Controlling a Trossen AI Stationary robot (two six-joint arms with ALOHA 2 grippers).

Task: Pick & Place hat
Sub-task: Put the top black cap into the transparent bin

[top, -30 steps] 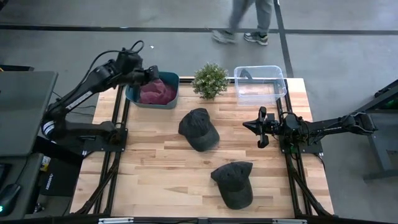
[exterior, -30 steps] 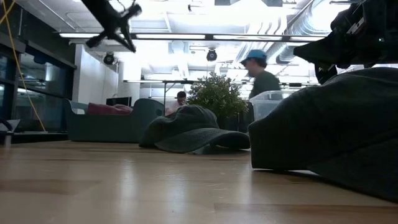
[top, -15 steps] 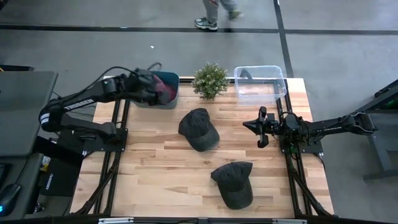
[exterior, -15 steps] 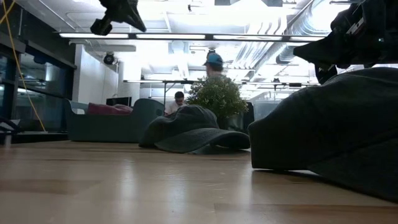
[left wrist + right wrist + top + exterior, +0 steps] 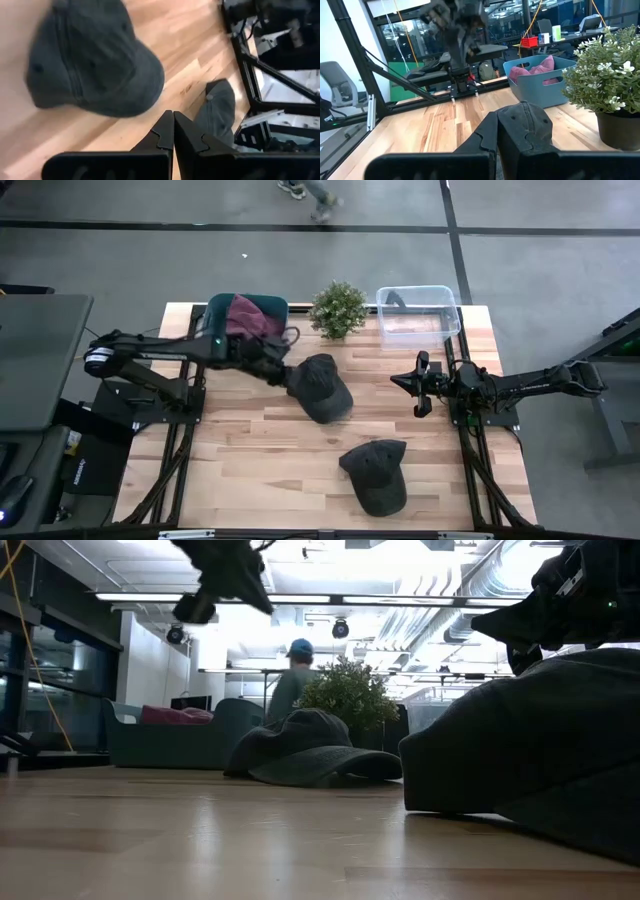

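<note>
A dark grey hat (image 5: 320, 387) lies crown up on the wooden table's middle, and in the left wrist view the same hat (image 5: 90, 65) shows its brim toward my fingers. A second dark hat (image 5: 375, 475) lies nearer the front edge. My left gripper (image 5: 284, 371) hangs shut in the air just left of the middle hat, slanting down, with nothing between its fingers (image 5: 165, 131). My right gripper (image 5: 397, 381) waits shut and level at the table's right side, and its wrist view looks past its fingertips (image 5: 496, 117) at the middle hat (image 5: 525, 120).
A teal bin (image 5: 222, 308) holding maroon cloth stands at the far left. A potted plant (image 5: 337, 308) and a clear plastic tub (image 5: 418, 312) stand along the far edge. A person walks past beyond the table (image 5: 292, 680). Bare wood lies at the near left.
My left gripper has swung from above the teal bin toward the table's middle and near side. It has come down somewhat and tipped to slant downward, and now hangs beside the middle hat. It has stayed shut. Neither hat has moved.
</note>
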